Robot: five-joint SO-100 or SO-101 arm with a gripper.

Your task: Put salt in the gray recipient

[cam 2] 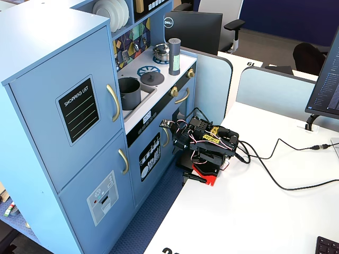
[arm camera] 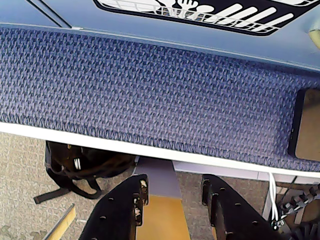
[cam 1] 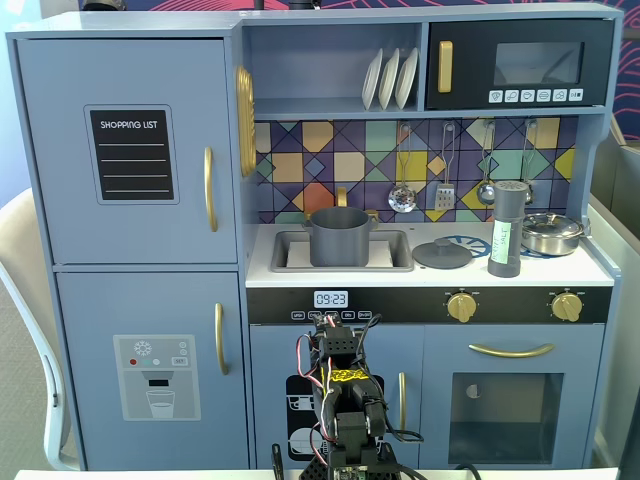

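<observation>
Toy kitchen: the salt [cam 1: 507,229] stands upright on the bench [cam 1: 600,272], right of the sink where the gray recipient [cam 1: 340,236] sits. Below the sink, the claw [arm camera: 172,192] hangs open and empty.

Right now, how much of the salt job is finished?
Nothing is done yet. The salt stands upright on the counter, between the flat lid and the steel pan. The gray pot sits in the sink. The gripper holds nothing; its fingers are apart, below the counter. Left: reach up, grasp the salt, bring it over the pot.
</observation>
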